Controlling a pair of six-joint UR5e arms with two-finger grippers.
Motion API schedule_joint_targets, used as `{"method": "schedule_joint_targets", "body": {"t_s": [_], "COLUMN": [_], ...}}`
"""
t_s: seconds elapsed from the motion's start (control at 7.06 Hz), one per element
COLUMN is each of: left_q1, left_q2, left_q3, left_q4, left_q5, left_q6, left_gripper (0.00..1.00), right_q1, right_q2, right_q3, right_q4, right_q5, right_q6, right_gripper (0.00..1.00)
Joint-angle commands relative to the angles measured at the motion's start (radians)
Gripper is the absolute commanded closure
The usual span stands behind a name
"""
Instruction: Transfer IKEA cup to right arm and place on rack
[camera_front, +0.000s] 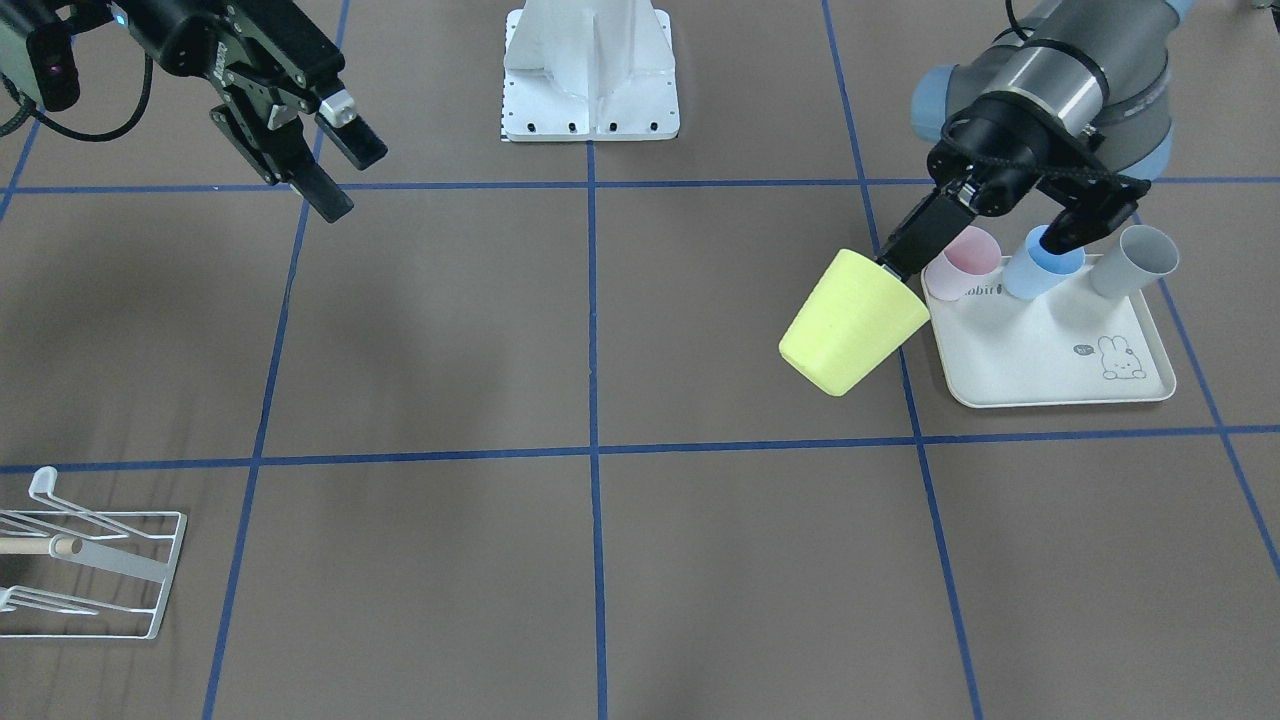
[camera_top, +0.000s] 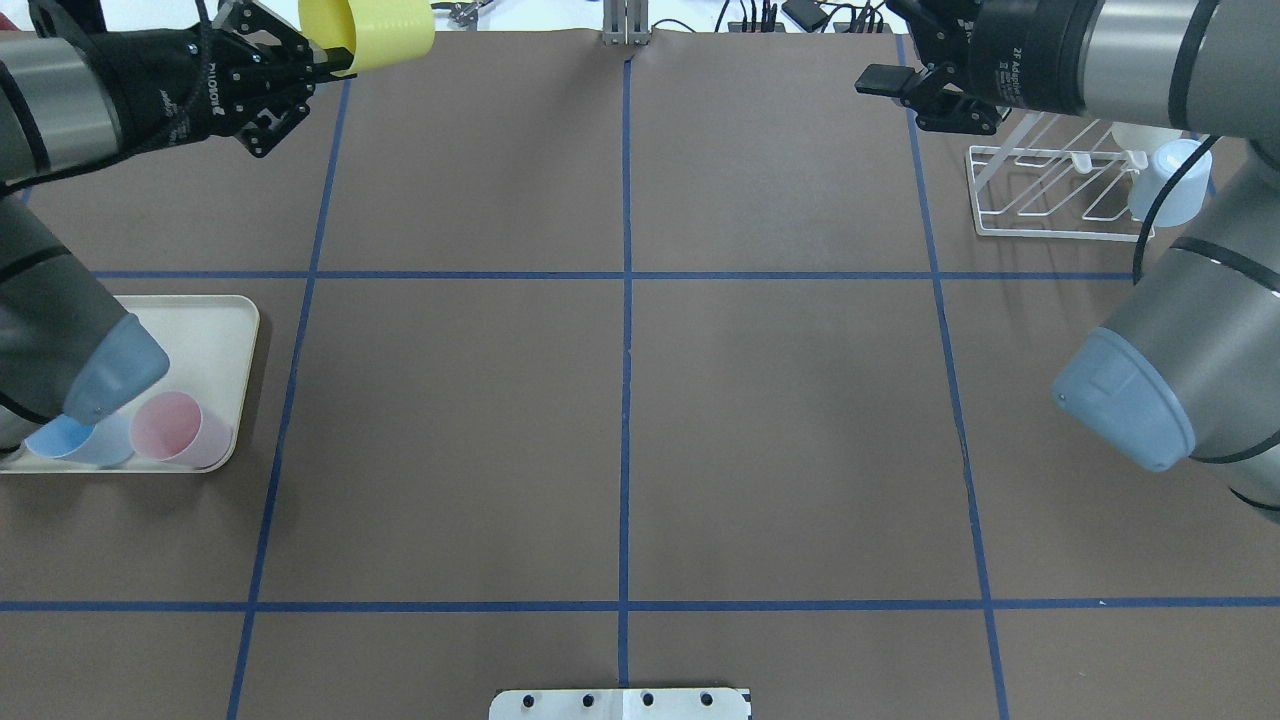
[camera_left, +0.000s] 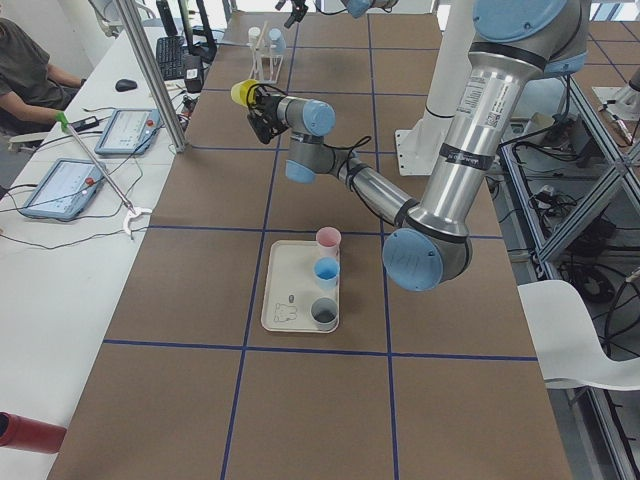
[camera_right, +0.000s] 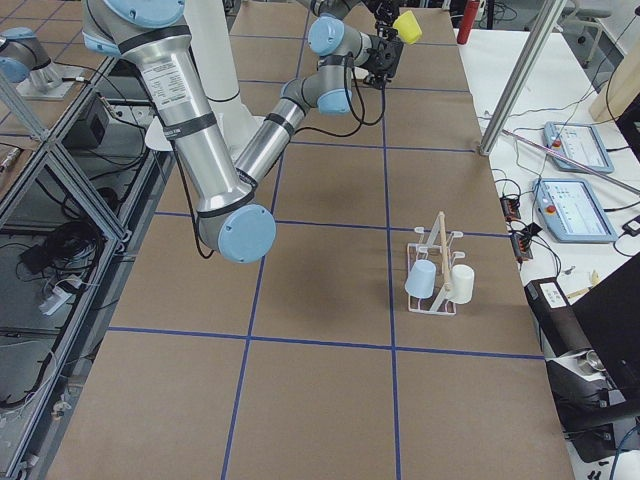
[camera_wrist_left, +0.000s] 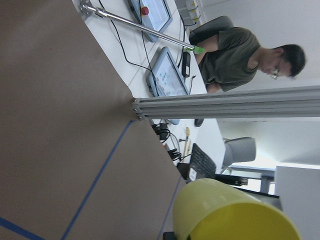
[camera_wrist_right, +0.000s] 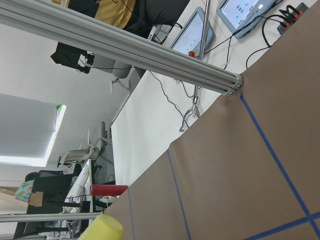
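Left end effector (camera_front: 900, 262) clamped on the rim of the tilted yellow cup (camera_front: 850, 325), aloft above the bench (camera_front: 600, 330); right end effector (camera_front: 335, 170), jaws apart, hung well away, so a mistimed release risked dropping it before the rack (camera_front: 165, 570).

Left hand (camera_front: 897, 262) raised gripping yellow cup (camera_front: 850, 325), right hand (camera_front: 352, 178) raised, fingers apart

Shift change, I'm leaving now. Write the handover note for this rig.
Left gripper: shut on the yellow cup, held in the air over the table's left half.
Right gripper: open, empty, raised on its own side, far from the cup.
Rack: on the right, already carrying a blue cup and a white cup.
Done: yellow cup picked up.
Left: hand-over to the right gripper, then placing on the rack.
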Motion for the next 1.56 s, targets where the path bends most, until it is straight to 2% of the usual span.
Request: {"method": "schedule_joint_targets", "body": {"t_s": [0.0,0.14,0.28,0.57,0.99,1.42], "left_q1": [0.091,0.129,0.142,0.163,0.212,0.297], "left_q2": [-0.006,-0.043,-0.072,-0.152,-0.182,-0.222], "left_q3": [0.010,0.018,0.032,0.082,0.084,0.084], "left_q4": [-0.136,-0.150,-0.150,-0.161,-0.209,-0.212], "left_q5": [0.162,0.201,0.209,0.209,0.212,0.285], "left_q6": [-0.168,-0.188,-0.217,-0.239,-0.234,-0.228], "left_gripper": [1.00,1.00,1.00,1.00,1.00,1.00], "right_q1": [-0.105,-0.188,-0.210,-0.223,-0.229,-0.238], "right_q2": [0.023,0.047,0.049,0.049,0.058,0.058], "right_q3": [-0.012,-0.035,-0.045,-0.059,-0.079,-0.079], "right_q4": [0.066,0.119,0.176,0.217,0.221,0.223], "right_q5": [-0.149,-0.274,-0.298,-0.301,-0.313,-0.315], "right_q6": [0.063,0.063,0.066,0.069,0.070,0.072], "right_gripper": [0.00,0.00,0.00,0.00,0.00,0.00]}}
